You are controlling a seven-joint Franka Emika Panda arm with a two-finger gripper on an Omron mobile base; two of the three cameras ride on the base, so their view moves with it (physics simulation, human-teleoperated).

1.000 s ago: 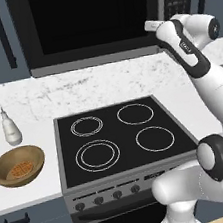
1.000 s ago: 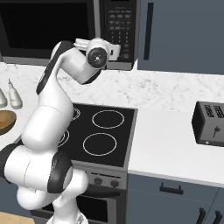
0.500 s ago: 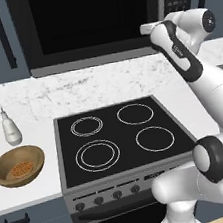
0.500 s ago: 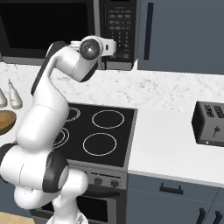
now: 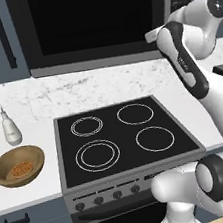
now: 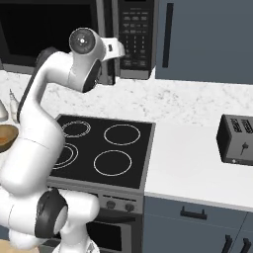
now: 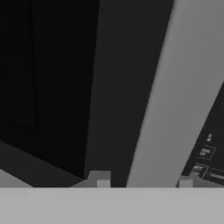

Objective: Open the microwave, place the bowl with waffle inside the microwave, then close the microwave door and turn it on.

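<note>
The microwave (image 5: 95, 25) hangs over the stove with its dark glass door (image 6: 44, 29) slightly open and the keypad (image 6: 134, 34) on its right. My gripper (image 7: 142, 181) is open right up against the door's right edge. A grey steel vertical strip of the door (image 7: 175, 92) runs up between the two fingertips (image 7: 99, 178), with keypad buttons (image 7: 209, 162) just beyond. The hand (image 6: 116, 48) reaches in from the raised arm. On the counter at the left sits the brown wooden bowl (image 5: 1, 173), holding the orange-brown waffle (image 5: 20, 170).
A black four-ring cooktop (image 5: 122, 137) lies under the arm, with oven knobs (image 5: 107, 198) along its front. Two small white bottles (image 5: 10, 129) stand behind the bowl. A dark toaster (image 6: 237, 140) sits on the counter to the right.
The arm has drawn its hand back from the microwave, pulling the door's right edge outward, and the elbow has lowered. The bowl has not moved, but the door has started to swing open.
</note>
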